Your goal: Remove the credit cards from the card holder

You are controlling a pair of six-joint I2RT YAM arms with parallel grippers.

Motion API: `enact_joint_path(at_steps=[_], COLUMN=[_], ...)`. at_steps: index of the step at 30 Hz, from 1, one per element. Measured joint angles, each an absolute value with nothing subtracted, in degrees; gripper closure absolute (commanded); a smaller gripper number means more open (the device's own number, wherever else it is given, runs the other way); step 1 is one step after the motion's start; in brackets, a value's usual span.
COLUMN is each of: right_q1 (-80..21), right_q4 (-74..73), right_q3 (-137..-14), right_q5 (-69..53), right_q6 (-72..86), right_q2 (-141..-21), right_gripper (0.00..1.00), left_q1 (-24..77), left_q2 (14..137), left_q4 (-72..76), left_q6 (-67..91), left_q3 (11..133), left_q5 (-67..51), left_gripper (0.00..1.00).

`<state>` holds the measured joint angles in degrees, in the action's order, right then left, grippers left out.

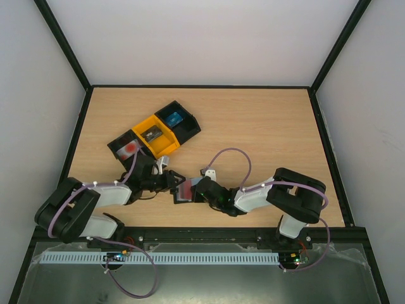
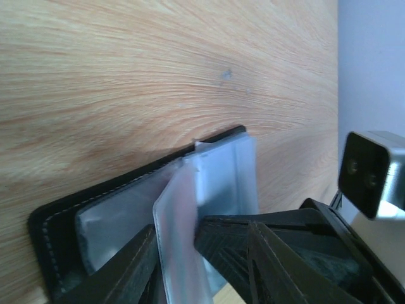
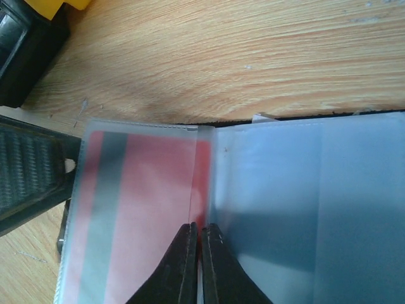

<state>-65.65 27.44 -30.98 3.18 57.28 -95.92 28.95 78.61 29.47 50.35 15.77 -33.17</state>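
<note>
- At the near edge of the table [image 1: 266, 126] we see both arms reaching inward, their tips meeting over the card holder [image 1: 182, 190], which lies open on the wood just in front of the row of bins.
- From its own wrist camera, the left gripper [image 2: 177, 235] has its jaws drawn narrow, with a clear sleeve [image 2: 180, 202] of the holder standing up between the fingers [image 2: 126, 269]. They are not clamped on the sleeve, which is lifted off the black cover [image 2: 47, 234].
- The right gripper [image 3: 197, 233] is pinched all the way together. Its two dark tips meet on the edge of a clear sleeve, right where the red side joins the grey-blue panel [image 3: 304, 202].
- We can make out one credit card [image 3: 142, 209]. It is red with a darker stripe along its length, and it sits inside the clear sleeve on the holder's left half, not drawn out.
- In the overhead view that same card shows as a small red patch [image 1: 184, 187] between the two grippers.
- We cannot tell whether other cards sit behind the grey-blue panel.
- Just beyond the holder stands the slanted row of bins: a black one [image 1: 128, 147] with something red inside, a yellow one [image 1: 156, 135], and a black one [image 1: 177, 119] holding something blue.
</note>
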Motion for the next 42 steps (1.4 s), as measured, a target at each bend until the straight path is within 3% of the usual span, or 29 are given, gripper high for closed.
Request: enact_joint_path(at_steps=[6,20,26,42], right_q1=[-65.6,-65.6,-65.6,-65.6], right_q4=[27.5,24.7,20.7,13.5], right_q3=[-30.7,-29.6,-28.9,-24.6], right_q5=[3.2,4.1,6.7,12.6], right_q6=[57.3,56.9,56.3,55.7], right_q2=[-95.4,-91.8,-86.3,-68.5], right_gripper=[0.87,0.86,0.78,0.75], left_q1=[29.5,30.3,31.9,36.4], left_q2=[75.5,75.3,75.7,82.5], left_q4=[29.7,30.1,30.5,33.6], left_q6=[51.7,53.4,54.4,55.8], left_q3=[15.8,15.8,17.0,21.1], left_q5=[-34.0,-35.1,-35.4,-34.9], left_gripper=[0.60,0.59,0.57,0.55])
